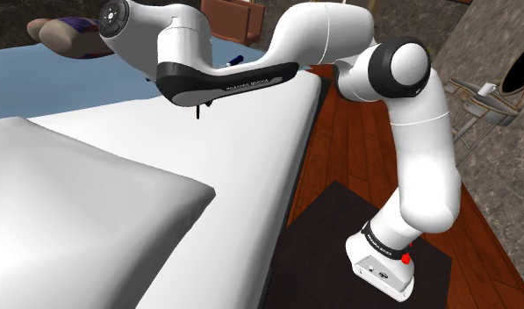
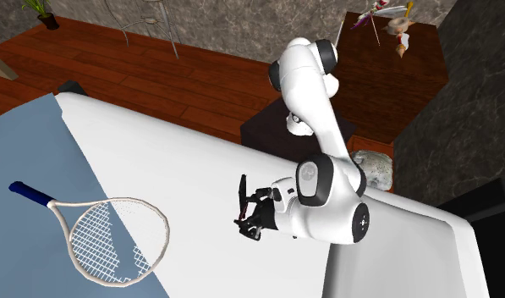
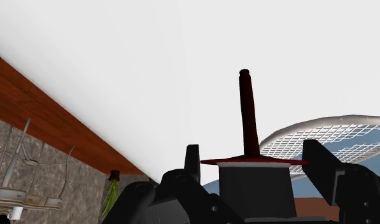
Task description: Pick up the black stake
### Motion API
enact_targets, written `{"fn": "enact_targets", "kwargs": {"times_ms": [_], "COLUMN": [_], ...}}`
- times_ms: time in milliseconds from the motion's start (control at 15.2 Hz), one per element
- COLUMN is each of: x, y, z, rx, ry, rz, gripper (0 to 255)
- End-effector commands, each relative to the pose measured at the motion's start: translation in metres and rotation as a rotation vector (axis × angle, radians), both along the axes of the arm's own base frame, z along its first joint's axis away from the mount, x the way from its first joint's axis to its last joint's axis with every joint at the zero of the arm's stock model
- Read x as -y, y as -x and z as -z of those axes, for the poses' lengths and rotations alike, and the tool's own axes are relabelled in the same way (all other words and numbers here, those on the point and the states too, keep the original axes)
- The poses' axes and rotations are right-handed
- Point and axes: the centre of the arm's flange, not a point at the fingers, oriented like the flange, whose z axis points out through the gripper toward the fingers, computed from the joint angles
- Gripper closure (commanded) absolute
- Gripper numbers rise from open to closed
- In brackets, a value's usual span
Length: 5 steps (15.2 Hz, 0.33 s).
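The stake (image 3: 249,114) is sitting between the two fingers of the gripper (image 3: 251,149), which is grasping it. In the wrist view the fingers are standing apart, and the stake's flat red collar is reaching across to touch both. Its thin shaft, dark with a reddish tint, is pointing out past the fingertips. A black block is showing below the collar.

The second exterior view is showing what the wrist view cannot. The stake (image 2: 241,191) is hanging clear of the bed (image 2: 191,161), over its white part. It is well away from the border of the blue cover (image 2: 39,152) and well in from the bed's edge by the stand. In the shoulder view the arm (image 1: 409,132) is reaching across that edge, and its hand is hiding most of the grasp.

A tennis racket (image 2: 115,233) with a blue handle is lying on the blue cover near the bed's corner. Its strung head (image 3: 328,137) is appearing behind the stake in the wrist view. A big white pillow (image 1: 84,219) is lying in the shoulder view's foreground. The stand (image 1: 339,237), a dark box, is resting on a red-brown wooden floor (image 1: 348,132). Grey stone walls (image 2: 487,85) are closing the room, with a metal chair (image 1: 479,101) beside them.
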Motion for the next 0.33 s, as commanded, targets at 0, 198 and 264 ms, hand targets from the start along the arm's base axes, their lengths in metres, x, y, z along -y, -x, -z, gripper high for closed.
{"fn": "enact_targets", "kwargs": {"times_ms": [0, 198, 264], "x": [0.000, 0.000, 0.000], "y": [0.000, 0.000, 0.000], "z": [-0.011, -0.022, -0.022], "rx": [0.000, 0.000, 0.000], "ry": [0.000, 0.000, 0.000], "rz": [0.000, 0.000, 0.000], "gripper": [255, 255, 255]}}
